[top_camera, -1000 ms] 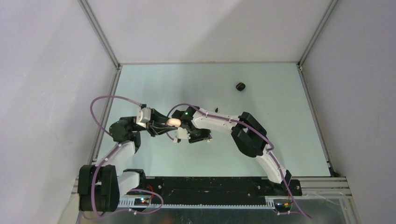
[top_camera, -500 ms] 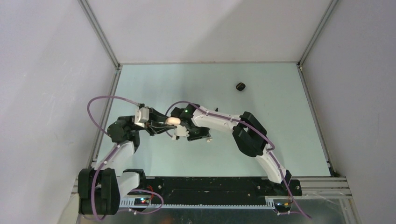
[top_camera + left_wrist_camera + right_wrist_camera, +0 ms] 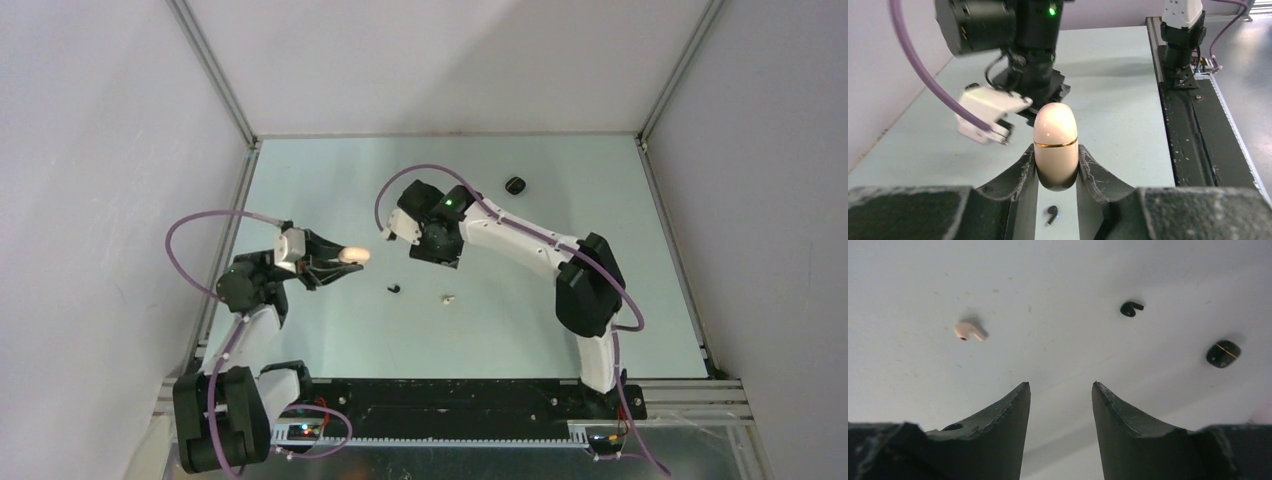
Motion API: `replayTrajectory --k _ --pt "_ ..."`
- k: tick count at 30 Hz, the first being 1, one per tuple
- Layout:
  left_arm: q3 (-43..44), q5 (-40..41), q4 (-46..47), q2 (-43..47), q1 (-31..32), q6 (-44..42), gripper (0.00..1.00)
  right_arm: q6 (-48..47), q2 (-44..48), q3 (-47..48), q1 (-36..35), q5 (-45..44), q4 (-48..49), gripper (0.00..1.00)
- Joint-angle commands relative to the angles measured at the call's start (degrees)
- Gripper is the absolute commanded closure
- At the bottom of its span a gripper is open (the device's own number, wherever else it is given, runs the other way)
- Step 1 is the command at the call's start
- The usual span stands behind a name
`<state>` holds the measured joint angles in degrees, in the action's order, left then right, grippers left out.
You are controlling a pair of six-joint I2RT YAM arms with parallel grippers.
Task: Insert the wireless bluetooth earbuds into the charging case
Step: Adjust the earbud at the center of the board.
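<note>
Your left gripper (image 3: 1055,152) was clamped on the cream-white charging case (image 3: 1055,127), one finger pressed against each side and the rounded end sticking out past the fingertips, with the gold seam line showing just beyond them. You held that case off the table (image 3: 600,250), on the left side of the workspace. Two buds lay loose on the table between the arms: a black earbud (image 3: 393,289) just right of the held case and nearer the bases, and a cream earbud (image 3: 448,297) a little further right, the two apart from each other. Your right gripper (image 3: 1060,386) hung above the middle of the table with its fingers apart and nothing between them. Its wrist view showed a cream bud (image 3: 969,331) and a black bud (image 3: 1131,308) lying well apart on the surface beyond the fingertips; I could not tell whether they were the same two. The black case (image 3: 515,185), with a thin gold line across it, sat alone on the far right part of the table, away from both grippers.
</note>
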<state>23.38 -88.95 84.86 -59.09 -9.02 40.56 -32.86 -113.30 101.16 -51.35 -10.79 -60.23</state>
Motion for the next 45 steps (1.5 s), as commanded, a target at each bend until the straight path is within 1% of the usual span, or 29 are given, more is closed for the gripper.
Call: replayTrajectory --k 1,2,4,8,10,14,17,21,28,37,45 --pt "-4.20 -1.75 2.60 1.48 -1.02 -0.59 1.00 6.58 5.35 1.19 0.17 8.78 5.71 0.46" --pt "-5.51 -1.78 2.59 1.29 -1.05 -0.88 1.00 7.07 6.88 1.25 -0.14 11.65 6.03 0.46" --pt "-7.22 -1.67 2.59 0.79 -1.09 -2.90 1.00 8.57 9.07 1.69 -0.80 14.15 7.11 0.46" --pt "-10.01 0.16 2.68 -0.14 -1.09 -5.87 1.00 7.29 10.19 0.35 -1.83 16.24 8.04 0.45" --pt "-10.83 0.59 2.68 -0.16 -1.14 -6.66 1.00 5.24 9.85 -4.49 -2.01 17.37 9.29 0.44" --pt "-10.89 0.33 2.69 0.91 -1.09 -5.46 1.00 1.07 5.99 -11.44 -2.36 16.22 13.70 0.46" --pt "-11.20 -0.06 2.68 2.44 -1.24 -5.14 1.00 -0.97 1.39 -12.68 -2.59 15.84 14.33 0.48" --pt "-11.59 -0.14 2.35 2.76 -1.34 -5.32 1.00 -2.36 -1.44 -13.09 -3.62 14.85 14.54 0.48" --pt "-11.59 -0.45 2.68 0.57 -1.34 -5.86 1.00 -3.09 -3.82 -13.46 -4.74 13.60 14.80 0.48" --pt "-11.68 -0.70 2.68 1.30 -1.50 -5.83 1.00 -4.05 -6.13 -15.50 -4.76 11.00 14.98 0.57" --pt "-11.77 -0.53 2.68 1.41 -1.52 -5.88 1.00 -4.32 -4.34 -18.00 -1.54 7.77 15.39 0.64"
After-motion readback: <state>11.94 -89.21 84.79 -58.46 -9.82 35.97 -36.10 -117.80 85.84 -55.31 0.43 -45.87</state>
